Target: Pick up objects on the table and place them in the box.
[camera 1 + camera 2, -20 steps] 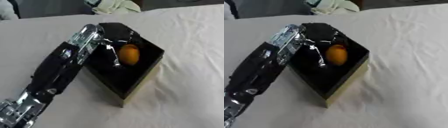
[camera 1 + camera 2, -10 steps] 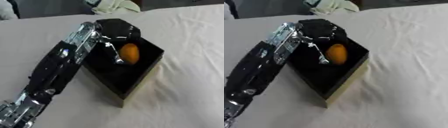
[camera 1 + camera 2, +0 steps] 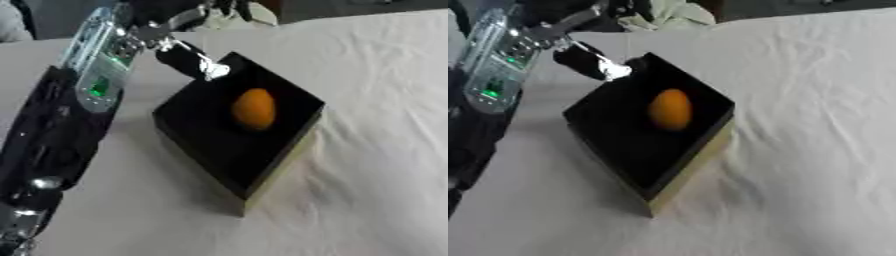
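A black open box with a pale outer wall stands askew on the white tablecloth. Inside it lies an orange oval object, free of any grip. My left arm comes in from the lower left, and its hand hovers over the box's far left corner. The fingers are relaxed and hold nothing, with one silver-tipped finger pointing down at the rim. My right hand shows in neither view.
The white cloth covers the table to the right of and in front of the box. A pale crumpled bundle lies at the far edge. My left forearm, with a green light, crosses the table's left side.
My left hand has drawn up and back out of the box, from beside the orange object to above the far left corner. The orange object stays put in the box.
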Robot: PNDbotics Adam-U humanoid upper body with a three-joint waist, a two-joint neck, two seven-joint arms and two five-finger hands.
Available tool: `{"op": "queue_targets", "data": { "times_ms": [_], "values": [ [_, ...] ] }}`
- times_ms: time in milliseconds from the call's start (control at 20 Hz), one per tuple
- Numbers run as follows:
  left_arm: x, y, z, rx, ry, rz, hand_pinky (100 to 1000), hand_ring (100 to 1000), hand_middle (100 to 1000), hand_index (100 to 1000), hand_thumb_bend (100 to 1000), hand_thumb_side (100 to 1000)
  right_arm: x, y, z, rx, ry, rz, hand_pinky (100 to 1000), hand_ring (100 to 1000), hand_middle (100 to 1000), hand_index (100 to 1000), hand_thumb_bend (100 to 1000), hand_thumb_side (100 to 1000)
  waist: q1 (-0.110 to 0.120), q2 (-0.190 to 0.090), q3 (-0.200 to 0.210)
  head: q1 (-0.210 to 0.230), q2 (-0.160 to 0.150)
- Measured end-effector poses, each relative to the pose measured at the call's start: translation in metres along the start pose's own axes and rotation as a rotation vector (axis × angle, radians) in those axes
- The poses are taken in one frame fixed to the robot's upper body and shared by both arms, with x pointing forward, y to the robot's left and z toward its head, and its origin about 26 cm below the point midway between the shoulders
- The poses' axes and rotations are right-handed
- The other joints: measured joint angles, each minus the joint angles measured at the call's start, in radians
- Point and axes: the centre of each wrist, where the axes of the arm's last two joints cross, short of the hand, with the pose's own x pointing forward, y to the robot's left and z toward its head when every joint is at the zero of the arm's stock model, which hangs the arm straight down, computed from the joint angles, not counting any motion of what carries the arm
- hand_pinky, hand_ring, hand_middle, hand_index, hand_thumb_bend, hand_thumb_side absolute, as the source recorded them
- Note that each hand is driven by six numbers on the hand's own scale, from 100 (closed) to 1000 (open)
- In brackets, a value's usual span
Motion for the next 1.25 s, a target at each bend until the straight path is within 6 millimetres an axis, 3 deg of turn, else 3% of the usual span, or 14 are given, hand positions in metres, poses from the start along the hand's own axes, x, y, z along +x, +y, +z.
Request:
{"op": "queue_targets", "data": {
  "times_ms": [200, 400, 950, 1250],
  "values": [
    [-0.01, 0.026, 0.036, 0.183, 0.133, 0.062, 481, 622, 701, 731, 334, 390, 0.0, -0.001, -0.001, -0.01, -0.006, 0.004, 769, 750, 669, 861, 296, 1000, -0.004, 0.0, 0.007, -0.008, 0.0],
    [-0.016, 0.034, 0.068, 0.328, 0.254, 0.129, 463, 602, 680, 709, 274, 458, 0.0, -0.002, -0.001, -0.015, -0.009, 0.007, 768, 750, 669, 861, 297, 1000, -0.012, 0.002, 0.01, -0.01, 0.0],
    [-0.024, 0.017, 0.137, 0.651, 0.474, 0.262, 452, 578, 655, 714, 122, 614, 0.0, -0.004, -0.003, -0.037, -0.02, 0.014, 768, 750, 670, 861, 300, 1000, -0.035, 0.014, 0.024, -0.028, 0.004],
    [-0.025, 0.0, 0.165, 0.7, 0.564, 0.289, 453, 576, 652, 709, 100, 667, 0.0, -0.005, -0.004, -0.047, -0.025, 0.019, 767, 750, 671, 861, 302, 1000, -0.04, 0.019, 0.028, -0.037, 0.004]
  ]
}}
